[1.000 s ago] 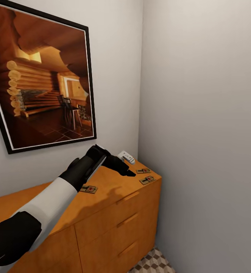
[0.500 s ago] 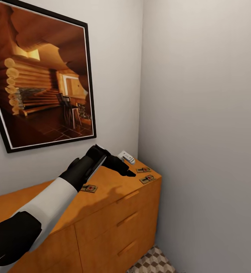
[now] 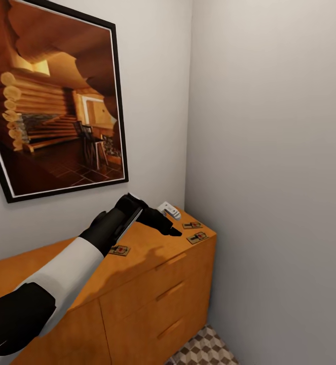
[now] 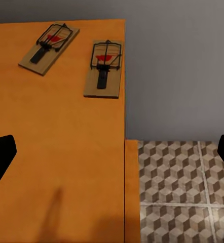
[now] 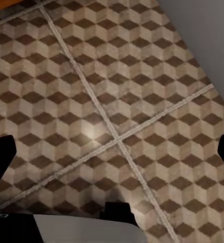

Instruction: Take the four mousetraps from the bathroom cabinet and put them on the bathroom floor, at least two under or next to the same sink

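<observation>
On the cabinet [image 3: 137, 274] top the left hand [image 3: 175, 231], open and empty, has barely moved in the last second, hovering just short of two corner mousetraps [image 3: 197, 236], so none is lifted yet.

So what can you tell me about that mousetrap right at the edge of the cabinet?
The mousetrap is a small flat rectangular board that looks like pale brown wood. Dark wire parts sit on top, with a small red mark near one end. It lies flat on the orange-brown cabinet top, right along its end edge, with the patterned floor below. A second mousetrap lies close beside it, not touching. The left gripper hovers nearby, open, and nothing is holding the trap.
</observation>
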Robot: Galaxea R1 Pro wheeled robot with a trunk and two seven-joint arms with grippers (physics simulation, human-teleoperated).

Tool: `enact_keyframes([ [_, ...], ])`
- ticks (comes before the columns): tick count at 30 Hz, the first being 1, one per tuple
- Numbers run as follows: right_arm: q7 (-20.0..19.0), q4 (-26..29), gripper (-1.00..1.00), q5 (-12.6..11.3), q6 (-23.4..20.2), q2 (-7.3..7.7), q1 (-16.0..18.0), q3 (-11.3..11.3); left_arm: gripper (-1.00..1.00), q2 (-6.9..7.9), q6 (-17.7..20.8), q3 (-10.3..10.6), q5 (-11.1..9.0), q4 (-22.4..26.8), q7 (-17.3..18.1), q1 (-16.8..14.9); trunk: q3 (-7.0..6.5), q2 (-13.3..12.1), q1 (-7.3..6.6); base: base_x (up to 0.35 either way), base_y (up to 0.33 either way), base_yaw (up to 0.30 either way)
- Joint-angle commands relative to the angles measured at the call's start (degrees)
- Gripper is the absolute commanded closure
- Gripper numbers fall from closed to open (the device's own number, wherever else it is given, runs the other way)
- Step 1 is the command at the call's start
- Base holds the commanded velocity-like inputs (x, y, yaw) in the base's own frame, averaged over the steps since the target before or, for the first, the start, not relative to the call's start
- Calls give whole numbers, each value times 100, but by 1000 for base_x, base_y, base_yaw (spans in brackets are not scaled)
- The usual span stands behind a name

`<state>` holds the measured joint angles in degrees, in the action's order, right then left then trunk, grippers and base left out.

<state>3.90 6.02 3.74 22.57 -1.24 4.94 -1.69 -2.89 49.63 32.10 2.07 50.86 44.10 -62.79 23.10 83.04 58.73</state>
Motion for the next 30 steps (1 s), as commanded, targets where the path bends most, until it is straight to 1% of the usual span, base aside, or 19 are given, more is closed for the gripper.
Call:
enact_keyframes([
  [1, 41, -4, -100, 39, 11, 0, 5, -16, -100, -1, 29, -2, 22, 3, 28, -5, 14, 4, 0, 36, -15, 0],
  [8, 41, -4, -100, 39, 11, 0, 1, -16, -100, -32, 23, -2, 17, -1, 27, -5, 55, 4, 0, 110, -74, 0],
  [16, 41, -8, -100, 39, 11, 1, 3, -16, -100, -65, 24, 0, 21, 1, 27, -5, 62, 4, 0, 144, -102, 0],
  [30, 41, -9, -100, 39, 11, -4, 4, -16, -100, -70, 26, 6, 20, -1, 28, -5, 63, 4, 0, 21, -19, 0],
])
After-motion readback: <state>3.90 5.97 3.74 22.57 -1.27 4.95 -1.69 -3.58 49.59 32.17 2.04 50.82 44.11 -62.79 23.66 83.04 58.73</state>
